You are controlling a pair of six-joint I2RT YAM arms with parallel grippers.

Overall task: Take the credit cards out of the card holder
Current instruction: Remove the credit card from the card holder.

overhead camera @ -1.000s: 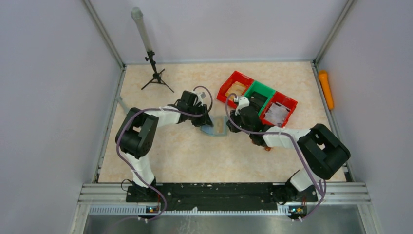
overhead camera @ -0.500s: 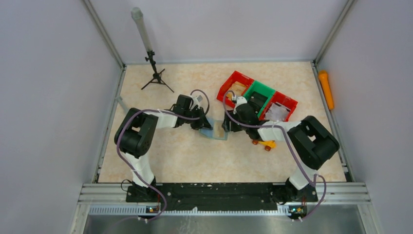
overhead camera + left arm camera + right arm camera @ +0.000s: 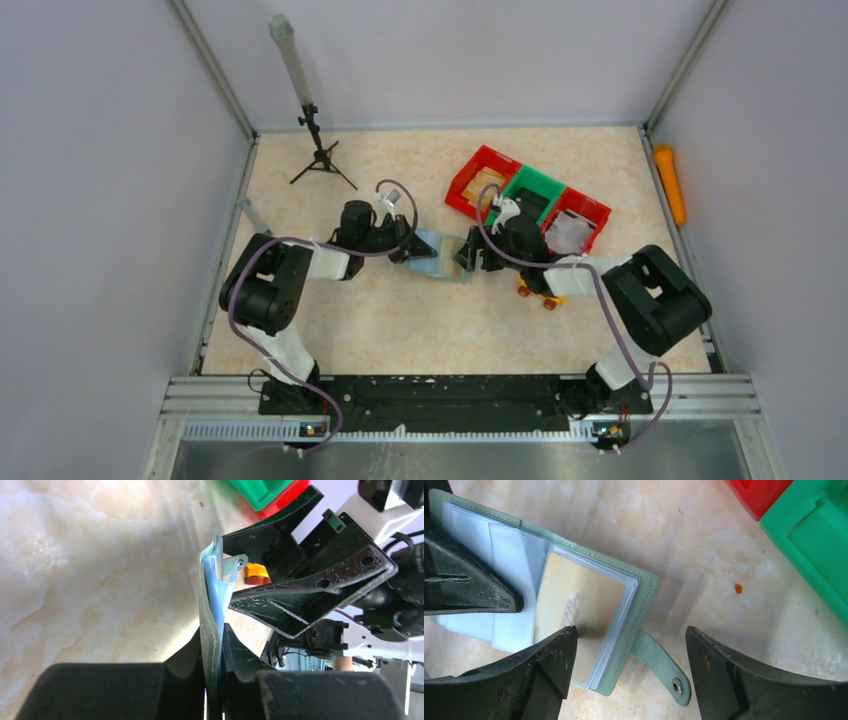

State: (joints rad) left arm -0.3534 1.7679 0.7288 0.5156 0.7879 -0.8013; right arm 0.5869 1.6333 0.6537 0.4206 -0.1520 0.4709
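The grey-green card holder (image 3: pixel 634 587) is held open above the table, its snap tab (image 3: pixel 664 667) pointing toward my right gripper. A tan credit card (image 3: pixel 574 610) shows inside a clear sleeve; other credit cards are hidden. My left gripper (image 3: pixel 212 640) is shut on the holder's left flap (image 3: pixel 210 605), seen edge-on. In the right wrist view my right gripper (image 3: pixel 630 635) stands open over the holder's right page. One of its fingers (image 3: pixel 549 665) is above the card's near corner, the other beyond the tab. From above, the holder (image 3: pixel 438 262) sits between both grippers.
A row of red (image 3: pixel 480 178), green (image 3: pixel 532 198) and red (image 3: pixel 578 222) bins stands just behind the right gripper. A yellow toy car (image 3: pixel 540 293) lies by the right forearm. A small tripod (image 3: pixel 320 155) stands at the back left, and an orange object (image 3: pixel 668 185) lies along the right wall.
My right gripper has gone from shut to open over the holder. The left gripper has closed further on the flap and lifted it, spreading the holder open.
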